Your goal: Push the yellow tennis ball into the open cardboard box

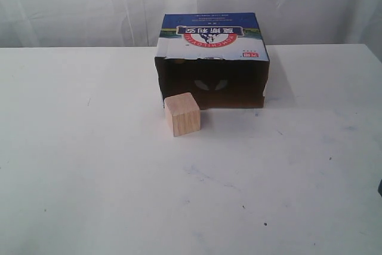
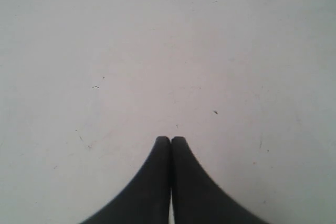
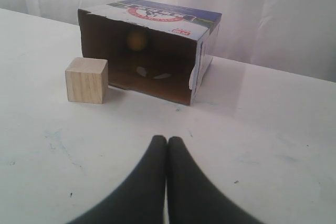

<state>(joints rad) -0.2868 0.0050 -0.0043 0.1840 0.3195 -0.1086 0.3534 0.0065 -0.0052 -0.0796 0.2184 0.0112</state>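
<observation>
The open cardboard box (image 1: 212,58) lies on its side at the back middle of the white table, its dark opening facing the front. In the right wrist view the box (image 3: 157,19) shows a dim yellow tennis ball (image 3: 137,40) deep inside its dark interior; the exterior view shows only a dim bit of the ball. My right gripper (image 3: 167,139) is shut and empty, well above the table, well in front of the box opening. Over bare table my left gripper (image 2: 170,139) is also shut and empty. Neither gripper shows in the exterior view.
A pale wooden cube (image 1: 182,114) stands just in front of the box's left front corner, also visible as the cube (image 3: 86,80) in the right wrist view. A white curtain hangs behind the table (image 1: 89,165).
</observation>
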